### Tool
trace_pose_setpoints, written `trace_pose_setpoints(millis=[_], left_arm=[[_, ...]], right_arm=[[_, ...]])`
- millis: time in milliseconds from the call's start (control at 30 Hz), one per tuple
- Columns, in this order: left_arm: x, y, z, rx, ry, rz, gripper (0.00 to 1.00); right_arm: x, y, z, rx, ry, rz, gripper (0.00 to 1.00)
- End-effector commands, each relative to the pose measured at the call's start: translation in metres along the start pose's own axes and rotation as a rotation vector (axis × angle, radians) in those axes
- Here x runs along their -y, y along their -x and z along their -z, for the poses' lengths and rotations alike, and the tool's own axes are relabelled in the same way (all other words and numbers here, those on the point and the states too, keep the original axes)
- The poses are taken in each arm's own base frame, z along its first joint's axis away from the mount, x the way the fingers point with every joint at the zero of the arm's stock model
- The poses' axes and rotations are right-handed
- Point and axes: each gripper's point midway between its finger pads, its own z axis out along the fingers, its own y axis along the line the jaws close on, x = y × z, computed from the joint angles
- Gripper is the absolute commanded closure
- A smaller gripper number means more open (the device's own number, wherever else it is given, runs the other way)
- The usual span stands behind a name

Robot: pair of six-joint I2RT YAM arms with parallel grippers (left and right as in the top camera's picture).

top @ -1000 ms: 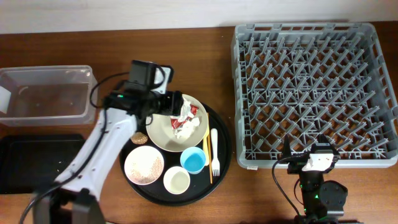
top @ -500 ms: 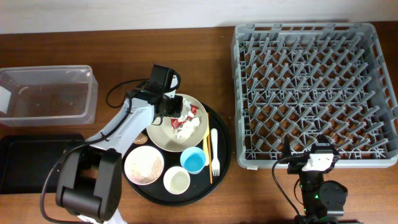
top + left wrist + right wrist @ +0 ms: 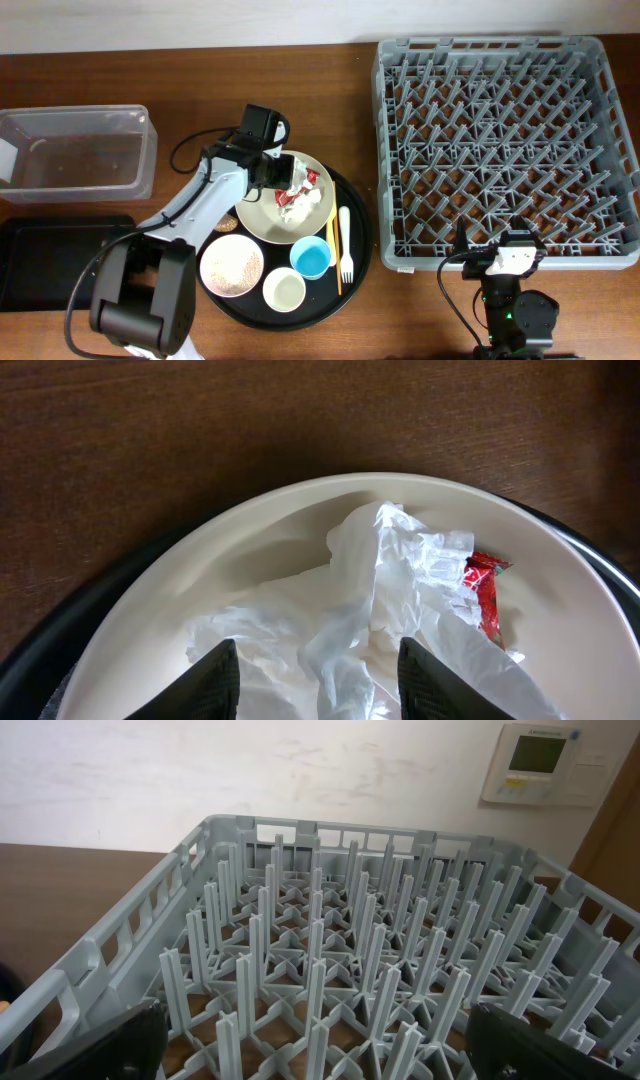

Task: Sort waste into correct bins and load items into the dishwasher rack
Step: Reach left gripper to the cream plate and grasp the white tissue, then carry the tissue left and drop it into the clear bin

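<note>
Left gripper (image 3: 320,678) jaws part-open astride white tissues (image 3: 350,610) on the large cream plate (image 3: 250,550), red wrapper (image 3: 485,585) touching them; white bowl (image 3: 232,266) and light blue cup (image 3: 311,258) nearby. Right gripper (image 3: 320,1050) jaws wide, facing the dishwasher rack (image 3: 330,970).

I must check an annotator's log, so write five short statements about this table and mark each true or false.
1. The dishwasher rack holds no dishes. True.
2. The red wrapper lies in the dishwasher rack. False: it lies on the cream plate beside the tissues.
3. The left claw is above the cream plate, tissues between its fingers. True.
4. The blue cup stands in the dishwasher rack. False: it stands on the round black tray.
5. The right claw grips the blue cup. False: it is open and empty, facing the dishwasher rack.
</note>
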Motion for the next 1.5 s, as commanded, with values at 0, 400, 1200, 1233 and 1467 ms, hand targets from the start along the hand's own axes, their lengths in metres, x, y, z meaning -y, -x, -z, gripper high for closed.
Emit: trace_pose_setpoints(millis=[0, 400, 1200, 1233, 1467], left_arm=[[-0.001, -0.004, -0.004, -0.012, 0.008, -0.003, 0.5], [0.002, 0.02, -0.004, 0.03, 0.002, -0.005, 0.99], [-0.391, -0.007, 0.188, 0.374, 0.635, 0.805, 0.99], [-0.408, -0.011, 0.184, 0.389, 0.652, 0.824, 0.99], [-0.449, -0.01, 0.18, 0.485, 0.701, 0.849, 0.75]], right_arm=[[0.002, -0.002, 0.0, -0.004, -0.009, -0.005, 0.02], [0.002, -0.002, 0.0, -0.004, -0.009, -0.005, 0.02], [0.002, -0.002, 0.0, -0.004, -0.009, -0.005, 0.02], [0.002, -0.002, 0.0, -0.004, -0.009, -0.005, 0.02], [0.002, -0.002, 0.0, -0.004, -0.009, -0.005, 0.02]])
